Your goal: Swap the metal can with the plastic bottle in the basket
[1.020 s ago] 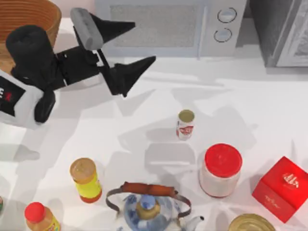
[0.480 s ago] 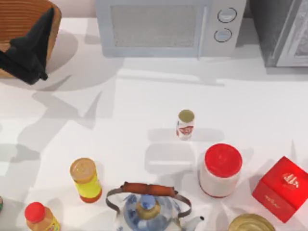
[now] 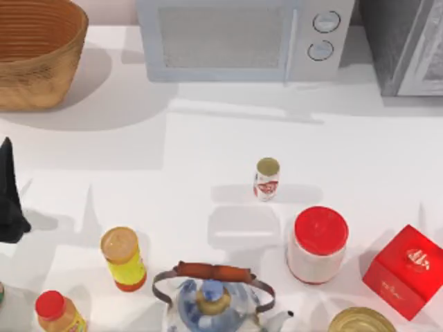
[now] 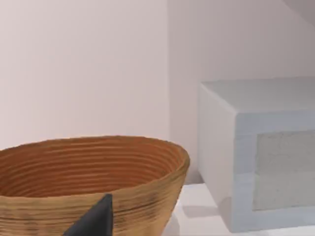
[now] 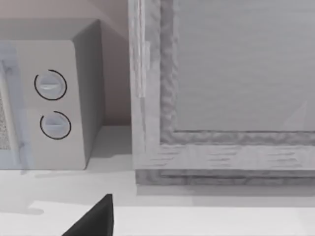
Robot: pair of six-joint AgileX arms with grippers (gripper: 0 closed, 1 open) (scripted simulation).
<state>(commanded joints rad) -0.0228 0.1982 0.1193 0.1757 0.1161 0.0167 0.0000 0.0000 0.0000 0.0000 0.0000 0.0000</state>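
Bottle [image 3: 266,178] out on bench [image 3: 194,159], well off from basket [image 3: 38,59], toward can [image 3: 360,321]. Guessing can's turn next: needs grab, carry into basket. Left tool [image 3: 10,200] below basket at bench edge; can't tell spread or pressed together.

Count on table: one basket [image 3: 34,52], one microwave [image 3: 246,38], one plastic bottle [image 3: 266,178], one red-lidded jar [image 3: 318,243], one metal can [image 3: 360,321], one red box [image 3: 407,271], one kettle [image 3: 213,301], two larger capped bottles.
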